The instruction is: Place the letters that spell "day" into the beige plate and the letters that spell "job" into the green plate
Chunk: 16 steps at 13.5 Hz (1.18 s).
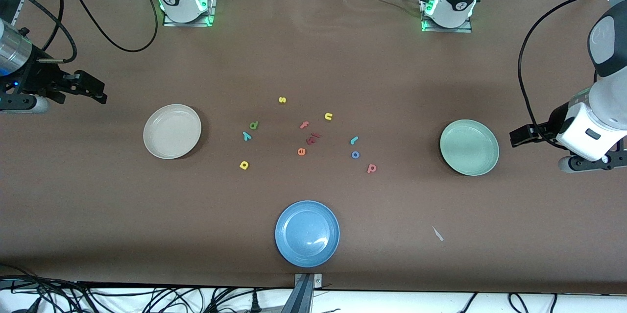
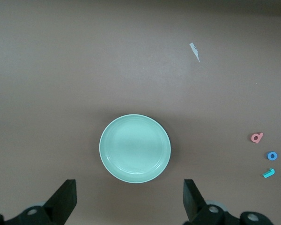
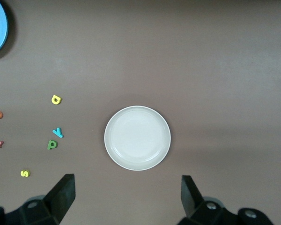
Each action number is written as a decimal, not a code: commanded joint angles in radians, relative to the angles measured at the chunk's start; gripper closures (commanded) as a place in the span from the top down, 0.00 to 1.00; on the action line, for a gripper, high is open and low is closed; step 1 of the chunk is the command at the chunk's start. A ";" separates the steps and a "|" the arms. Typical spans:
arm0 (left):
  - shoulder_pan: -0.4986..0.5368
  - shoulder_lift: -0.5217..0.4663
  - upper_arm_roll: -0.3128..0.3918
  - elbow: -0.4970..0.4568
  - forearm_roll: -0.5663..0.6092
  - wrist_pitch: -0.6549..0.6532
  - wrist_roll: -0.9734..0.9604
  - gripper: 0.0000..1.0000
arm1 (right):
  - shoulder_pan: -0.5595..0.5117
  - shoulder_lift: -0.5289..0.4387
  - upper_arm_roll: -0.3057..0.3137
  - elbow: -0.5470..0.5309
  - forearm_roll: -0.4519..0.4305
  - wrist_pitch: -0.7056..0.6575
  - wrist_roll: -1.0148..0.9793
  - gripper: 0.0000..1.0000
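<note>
Left gripper (image 2: pixel 129 201) and right gripper (image 3: pixel 127 199) cut off at frame edges, fingers spread wide, nothing held. Round mint-green plate (image 2: pixel 135 148) only in left wrist view, round cream-beige plate (image 3: pixel 137 138) only in right.

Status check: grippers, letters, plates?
Left gripper open, waiting near green plate; right gripper open, waiting near beige plate. Both plates hold nothing; day letters and job letters on table. Nothing blocking.

Blue plate (image 1: pixel 307 233) on brown table (image 1: pixel 313 58), nearest front camera. All letters lie farther from camera than blue plate. Pink d closest of them. Dark red letter (image 1: pixel 312 138) just past orange e. Pink f (image 1: pixel 304 125) farther still. Yellow u (image 1: pixel 328 116) beside f. Yellow s (image 1: pixel 282 100) farthest. Small white scrap (image 1: pixel 438 234) toward left arm's end, level with blue plate.
</note>
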 commanded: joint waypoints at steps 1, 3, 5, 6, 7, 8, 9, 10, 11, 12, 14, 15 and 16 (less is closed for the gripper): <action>-0.006 0.001 0.001 0.017 0.013 -0.020 -0.007 1.00 | -0.004 -0.007 0.005 -0.006 0.006 0.007 0.002 1.00; -0.006 0.001 0.001 0.017 0.015 -0.020 -0.007 1.00 | -0.004 -0.007 0.005 -0.006 0.006 0.006 0.004 1.00; -0.006 0.001 0.001 0.017 0.015 -0.020 -0.007 1.00 | -0.004 -0.007 0.005 -0.006 0.006 0.006 0.004 1.00; -0.003 -0.001 0.001 0.017 0.013 -0.020 -0.007 1.00 | -0.004 -0.007 0.004 -0.006 0.006 0.006 0.004 1.00; -0.002 0.001 0.001 0.017 0.013 -0.020 -0.007 1.00 | -0.004 -0.007 0.005 -0.006 0.006 0.006 0.004 1.00; -0.003 0.001 0.001 0.016 0.013 -0.023 -0.007 1.00 | -0.004 -0.007 0.005 -0.006 0.006 0.006 0.004 1.00; -0.005 -0.001 0.001 0.016 0.013 -0.029 -0.007 1.00 | -0.004 -0.007 0.005 -0.006 0.006 0.006 0.004 1.00; -0.005 0.002 0.001 0.013 0.013 -0.029 -0.007 1.00 | -0.004 -0.007 0.004 -0.006 0.006 0.006 0.004 1.00; -0.005 0.010 0.001 0.014 0.013 -0.029 -0.007 1.00 | -0.004 -0.007 0.004 -0.006 0.007 0.006 0.004 1.00; -0.005 0.011 0.001 0.016 0.013 -0.029 -0.007 1.00 | -0.004 -0.007 0.004 -0.006 0.009 0.006 0.004 1.00; -0.006 0.011 0.001 0.013 0.013 -0.029 -0.007 1.00 | -0.004 -0.007 0.004 -0.006 0.009 0.006 0.004 1.00; 0.000 0.014 0.001 0.011 0.013 -0.029 -0.007 1.00 | -0.004 -0.007 0.005 -0.006 0.009 0.006 0.004 1.00; 0.007 0.022 0.001 0.011 0.007 -0.029 -0.005 1.00 | -0.004 -0.007 0.005 -0.006 0.009 0.004 0.004 1.00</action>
